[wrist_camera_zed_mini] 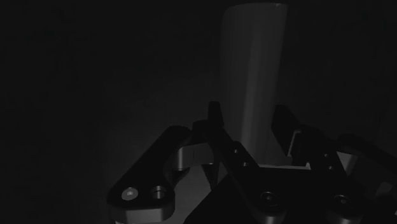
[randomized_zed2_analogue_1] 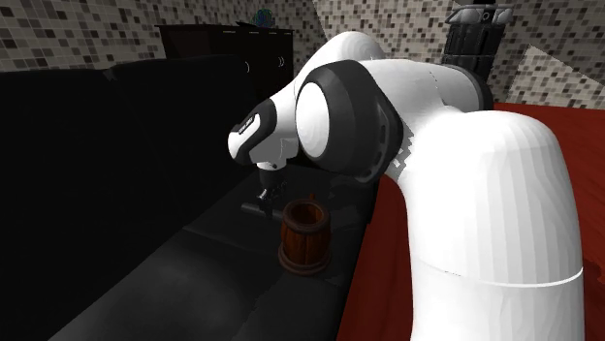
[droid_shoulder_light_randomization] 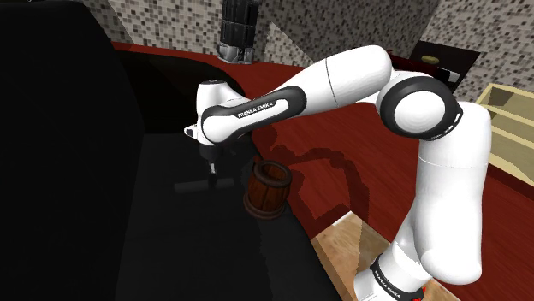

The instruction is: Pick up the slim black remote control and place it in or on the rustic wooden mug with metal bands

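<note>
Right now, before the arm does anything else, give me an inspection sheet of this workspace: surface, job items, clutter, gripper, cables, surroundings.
Surface: dark, near-black surface, dimly lit, with a tall dark back behind it.
Job's things: slim dark grey remote lying flat on the surface; brown wooden mug with dark bands standing upright, apart from the remote, on the shoulder view's right of it.
Clutter: nothing seen.
Gripper: gripper sits low, directly over the remote; the wrist view is too dim to judge the grip.
Cables: nothing seen.
Surroundings: red floor, mosaic-tiled wall, the arm's wooden stand, pale shelf unit.
</note>
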Controlling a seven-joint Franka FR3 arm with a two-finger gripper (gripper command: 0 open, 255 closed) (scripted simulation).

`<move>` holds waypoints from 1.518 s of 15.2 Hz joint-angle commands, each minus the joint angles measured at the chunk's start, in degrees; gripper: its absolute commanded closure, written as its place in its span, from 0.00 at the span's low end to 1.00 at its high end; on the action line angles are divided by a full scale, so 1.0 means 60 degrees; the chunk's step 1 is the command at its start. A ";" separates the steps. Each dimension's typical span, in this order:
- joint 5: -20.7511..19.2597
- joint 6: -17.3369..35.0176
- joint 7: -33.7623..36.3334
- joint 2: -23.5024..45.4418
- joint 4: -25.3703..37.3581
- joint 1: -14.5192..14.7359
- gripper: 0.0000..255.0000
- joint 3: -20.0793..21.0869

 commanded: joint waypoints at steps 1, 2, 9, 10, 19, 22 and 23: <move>0.0005 -0.0014 0.0002 0.0009 -0.0010 0.0008 1.00 0.0009; 0.0004 -0.0019 0.0003 0.0015 0.0001 0.0009 1.00 0.0009; 0.0024 -0.0312 -0.0002 -0.0168 0.0112 -0.0003 1.00 0.0018; 0.0031 -0.0417 -0.0002 -0.0228 0.0158 -0.0005 1.00 0.0021; 0.0080 -0.1397 0.0004 -0.0685 0.0684 -0.0024 1.00 0.0046; 0.0094 -0.1735 0.0008 -0.0808 0.0900 -0.0028 1.00 0.0052; 0.0098 -0.1848 0.0010 -0.0848 0.0973 -0.0029 1.00 0.0054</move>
